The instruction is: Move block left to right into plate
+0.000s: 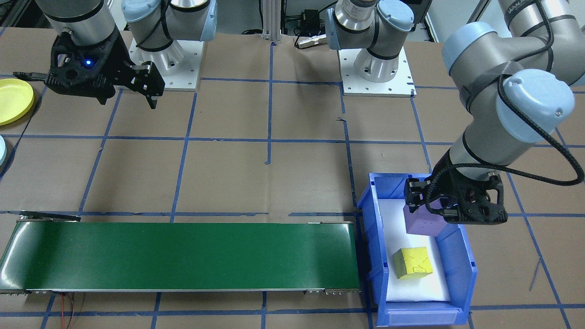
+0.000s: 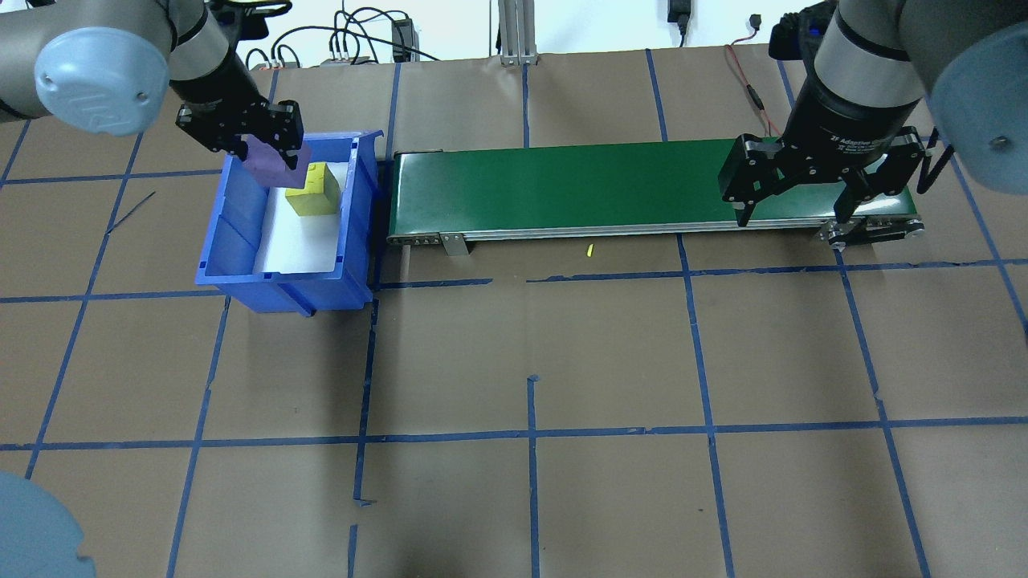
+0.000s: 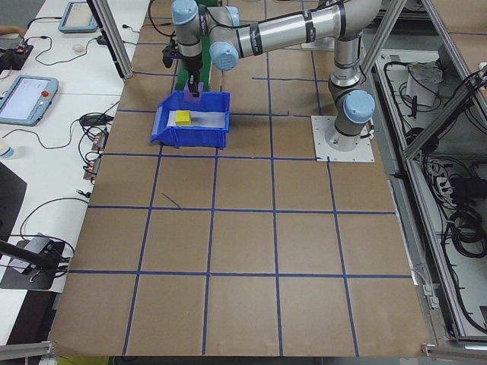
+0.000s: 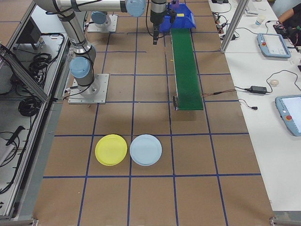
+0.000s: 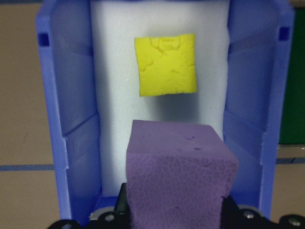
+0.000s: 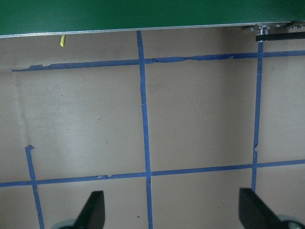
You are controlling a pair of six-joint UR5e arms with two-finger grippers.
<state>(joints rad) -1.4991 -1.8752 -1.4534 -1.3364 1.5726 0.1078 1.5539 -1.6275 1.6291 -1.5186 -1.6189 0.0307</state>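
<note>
Purple block [image 1: 424,222]: foam cube with a finely pebbled surface, clamped between the fingers of the left hand [image 1: 432,203] and held over the blue bin [image 1: 466,256], above its white lining; whether it still touches the lining cannot be told.

Yellow block [image 1: 412,262]: foam cube, face embossed with a jigsaw-like relief, lying on the lining just beside the purple block and apart from it.

Blue bin: moulded plastic, rectangular, ribbed inner walls, floor covered by a white foam sheet; stands on the desk [image 2: 514,353] at one end of the conveyor.

Conveyor [image 1: 183,256]: long flat belt, matte dark green, thin metal frame.

Right hand [image 2: 797,205]: black two-finger unit, fingers spread wide with nothing between them, hanging above the desk beside the conveyor's far end from the bin.

Plates: yellow plate [image 4: 111,149] and pale blue plate [image 4: 146,149], both round and shallow with raised rims, side by side on the desk, well apart from the bin.

Desk: brown board surface gridded with blue tape.
</note>
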